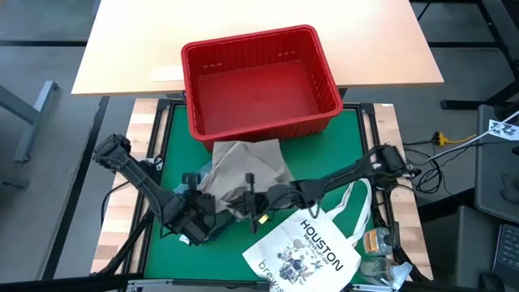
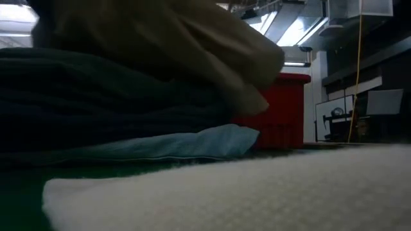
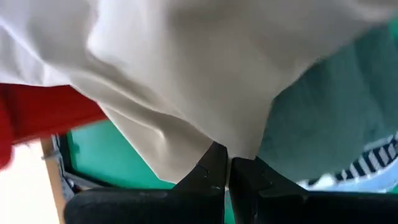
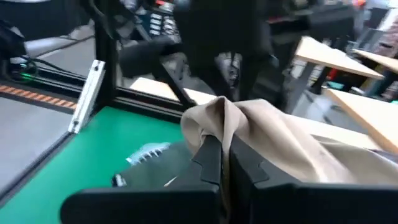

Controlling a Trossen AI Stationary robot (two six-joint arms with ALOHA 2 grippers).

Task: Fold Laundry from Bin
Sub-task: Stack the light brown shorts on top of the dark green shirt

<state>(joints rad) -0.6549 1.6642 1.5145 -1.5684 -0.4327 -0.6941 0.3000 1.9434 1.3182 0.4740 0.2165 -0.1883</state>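
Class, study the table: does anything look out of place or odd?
Yes. A white printed tote bag lies on the green mat beside the clothes pile, and it is not a garment. The red slotted plastic bin is empty. Both grippers pinch the khaki-tan garment.

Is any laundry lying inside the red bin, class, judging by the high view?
No: the red bin shows only its bare floor, while the khaki garment is held up above the green mat in front of it.

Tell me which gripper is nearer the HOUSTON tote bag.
Right. The right gripper pinches the khaki garment just above the tote bag; the left gripper grips the same garment farther to its left.
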